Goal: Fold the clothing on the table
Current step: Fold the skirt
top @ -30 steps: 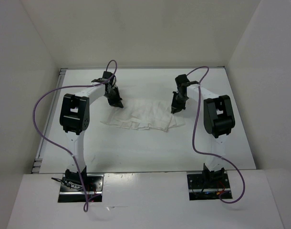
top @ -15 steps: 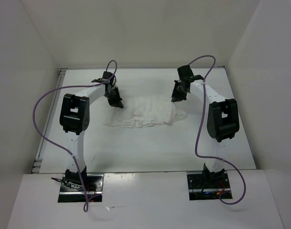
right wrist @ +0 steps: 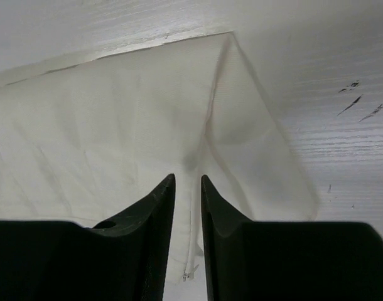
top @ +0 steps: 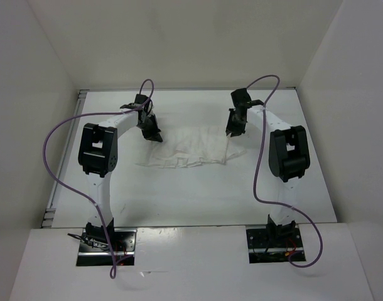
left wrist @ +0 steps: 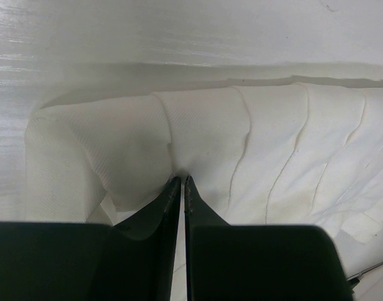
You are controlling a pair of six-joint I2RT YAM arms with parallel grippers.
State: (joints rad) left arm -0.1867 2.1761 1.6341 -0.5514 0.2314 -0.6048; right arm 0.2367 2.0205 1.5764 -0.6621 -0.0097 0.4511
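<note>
White pleated clothing [top: 188,150] — left pincer [left wrist: 181,181] pinching it.

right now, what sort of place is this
Probably a robot test cell in a lab: a white table boxed in by plain white walls, a left arm and right arm bolted at its near edge, one pleated white garment.
</note>
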